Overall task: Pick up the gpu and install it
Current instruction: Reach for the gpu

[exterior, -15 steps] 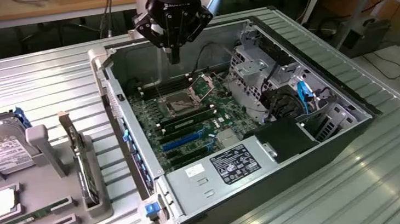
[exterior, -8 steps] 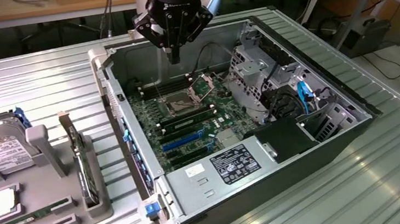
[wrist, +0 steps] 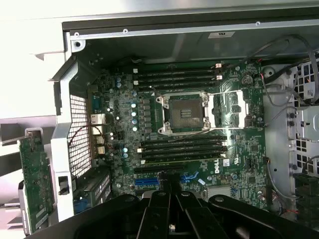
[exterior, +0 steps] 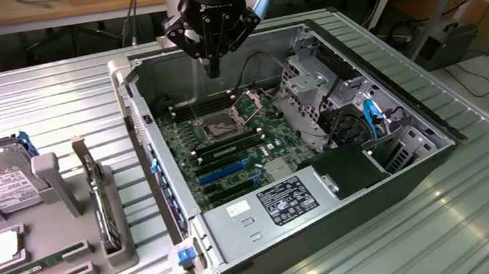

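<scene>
Pincer (exterior: 212, 69) pressed together above open case (exterior: 143, 123), gpu (exterior: 103, 204) well apart in holder (exterior: 56, 185).

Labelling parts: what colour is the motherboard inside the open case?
The motherboard is green, clearest in the wrist view.

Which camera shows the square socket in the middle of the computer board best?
The wrist view: it looks straight onto the socket, whole and unblocked. The exterior view shows it slanted and from farther away.
</scene>
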You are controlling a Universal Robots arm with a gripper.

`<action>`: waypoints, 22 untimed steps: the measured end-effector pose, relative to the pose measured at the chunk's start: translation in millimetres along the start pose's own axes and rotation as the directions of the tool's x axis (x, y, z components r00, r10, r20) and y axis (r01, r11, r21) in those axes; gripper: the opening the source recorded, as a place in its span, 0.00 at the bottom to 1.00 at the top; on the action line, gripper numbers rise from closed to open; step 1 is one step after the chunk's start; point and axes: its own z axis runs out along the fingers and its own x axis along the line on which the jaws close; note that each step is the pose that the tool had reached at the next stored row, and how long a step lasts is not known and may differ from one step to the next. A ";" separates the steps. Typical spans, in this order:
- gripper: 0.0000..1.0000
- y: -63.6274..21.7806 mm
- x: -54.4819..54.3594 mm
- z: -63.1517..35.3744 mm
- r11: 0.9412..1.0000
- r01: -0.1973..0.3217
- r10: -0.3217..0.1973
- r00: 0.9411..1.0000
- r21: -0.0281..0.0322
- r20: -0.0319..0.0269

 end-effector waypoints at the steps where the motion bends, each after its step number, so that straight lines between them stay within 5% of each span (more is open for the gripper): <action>1: 0.11 0.0 0.0 0.0 1.000 0.000 0.000 1.000 0.000 0.000; 7: 0.11 -1.1 5.0 -0.3 1.000 0.000 0.000 1.000 0.000 0.000; 22: 0.11 -23.6 93.3 -3.3 1.000 0.000 0.000 1.000 0.000 0.003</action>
